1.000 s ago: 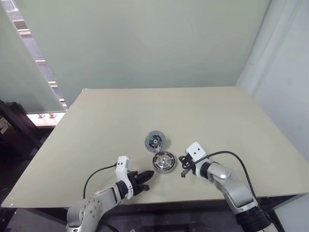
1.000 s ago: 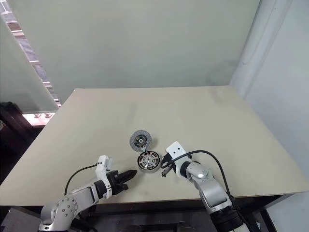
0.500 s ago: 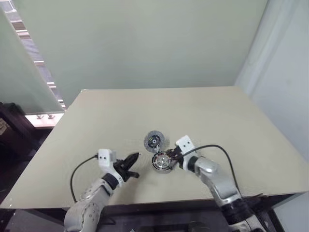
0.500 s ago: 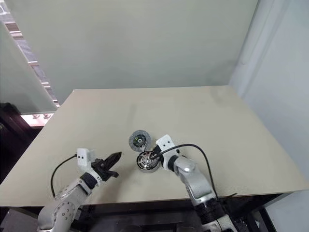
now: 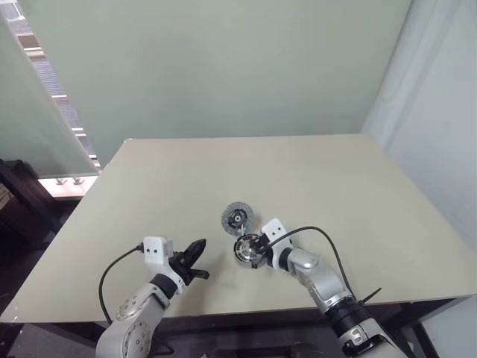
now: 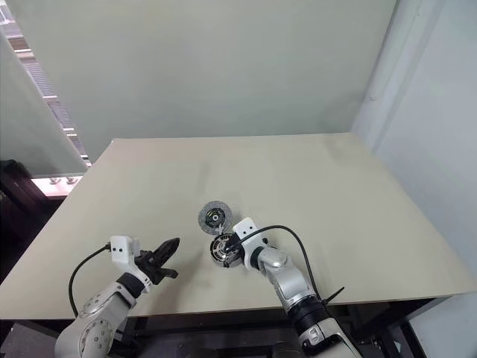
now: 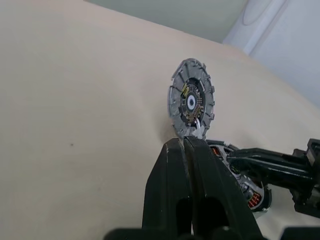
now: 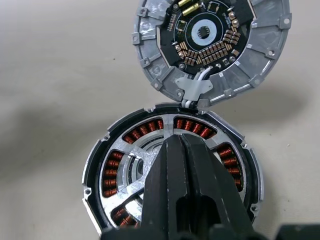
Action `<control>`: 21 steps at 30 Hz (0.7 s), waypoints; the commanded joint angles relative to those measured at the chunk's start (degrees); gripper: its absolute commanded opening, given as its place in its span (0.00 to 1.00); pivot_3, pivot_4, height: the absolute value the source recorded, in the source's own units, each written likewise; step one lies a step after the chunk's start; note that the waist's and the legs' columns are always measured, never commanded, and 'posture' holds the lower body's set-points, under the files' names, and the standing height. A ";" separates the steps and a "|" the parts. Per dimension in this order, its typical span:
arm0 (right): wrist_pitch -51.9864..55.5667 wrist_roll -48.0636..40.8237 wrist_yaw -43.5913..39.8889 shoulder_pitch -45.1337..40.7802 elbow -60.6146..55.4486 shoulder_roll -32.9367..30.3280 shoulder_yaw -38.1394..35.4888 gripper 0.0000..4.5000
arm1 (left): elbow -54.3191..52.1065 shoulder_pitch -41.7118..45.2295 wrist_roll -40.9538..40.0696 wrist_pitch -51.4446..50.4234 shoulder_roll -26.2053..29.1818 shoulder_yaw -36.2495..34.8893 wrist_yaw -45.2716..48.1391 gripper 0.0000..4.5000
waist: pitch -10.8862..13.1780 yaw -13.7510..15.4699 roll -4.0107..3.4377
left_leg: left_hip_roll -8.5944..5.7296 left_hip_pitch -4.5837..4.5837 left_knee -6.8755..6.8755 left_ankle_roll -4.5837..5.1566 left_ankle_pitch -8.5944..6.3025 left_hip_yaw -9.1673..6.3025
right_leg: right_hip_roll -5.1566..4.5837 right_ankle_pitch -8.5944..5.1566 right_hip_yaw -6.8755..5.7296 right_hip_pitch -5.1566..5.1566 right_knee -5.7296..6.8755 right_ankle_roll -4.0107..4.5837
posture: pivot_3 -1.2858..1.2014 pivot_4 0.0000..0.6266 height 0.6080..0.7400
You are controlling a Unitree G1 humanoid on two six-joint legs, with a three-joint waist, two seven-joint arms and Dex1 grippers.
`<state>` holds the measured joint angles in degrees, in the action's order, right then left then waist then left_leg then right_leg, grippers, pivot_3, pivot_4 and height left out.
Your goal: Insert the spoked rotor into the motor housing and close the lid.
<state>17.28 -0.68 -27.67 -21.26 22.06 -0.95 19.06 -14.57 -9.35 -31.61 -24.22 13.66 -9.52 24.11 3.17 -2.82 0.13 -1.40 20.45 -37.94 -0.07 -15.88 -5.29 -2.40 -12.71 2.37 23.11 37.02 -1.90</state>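
a beige counter (image 5: 313,171) stands before a pale green wall, seen from above. near its front edge lie two round motor parts, touching edge to edge. the nearer one is the motor housing (image 8: 172,170), a disc with reddish copper windings set in a ring around a silvery centre, lying flat on the counter. in the right wrist view a silvery spoked piece, probably the spoked rotor (image 8: 132,167), sits inside that ring, partly hidden behind the claw, so how well it is seated cannot be told. just beyond the housing lies the lid (image 8: 212,42), a silver-grey disc, with a dark circuit board and a small centre hole showing on its upper face; thin white wires run from a tab on its rim toward the housing. the right claw (image 5: 256,249) has its two black fingers pressed together, holding nothing, its tip over the middle of the housing. the left claw (image 5: 197,252) hovers above bare counter, off to the left and apart from both parts, its fingers also together and empty, pointing toward the lid.
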 commanded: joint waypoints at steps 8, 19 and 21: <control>2.74 -2.69 -2.93 -0.45 -13.41 -2.46 -2.74 0.20 | -1.76 1.28 0.05 1.01 -0.02 0.15 0.12 0.00 | 0.00 0.03 -0.01 | 0.09 0.06 -0.03 -0.01 0.01 -0.05 | 0.15 0.01 0.04 0.06 0.03 0.01 | 0.52 0.00 1.00; 11.36 3.09 -18.79 -0.62 -29.70 -22.73 8.85 0.87 | -0.57 1.98 1.26 0.91 0.40 1.22 0.66 0.00 | -0.01 0.00 0.01 | 0.10 0.08 -0.10 0.00 0.00 -0.02 | 0.15 0.01 0.04 0.05 0.01 0.01 | 0.52 0.00 1.00; 11.88 3.41 -20.52 -1.45 -30.42 -24.19 9.59 0.99 | -0.38 2.16 1.55 0.90 0.44 1.33 0.74 0.00 | -0.01 0.02 0.01 | 0.18 0.06 -0.11 0.00 0.00 0.00 | 0.23 0.01 0.04 0.03 0.01 0.01 | 0.52 0.00 1.00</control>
<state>29.03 2.34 -46.74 -20.48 -5.14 -24.80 28.23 -14.50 -8.22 -30.19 -24.16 13.63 -8.02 24.41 3.16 -2.81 0.14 -1.21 20.51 -38.06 -0.08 -15.88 -5.31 -2.14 -12.71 2.41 23.14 37.04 -1.88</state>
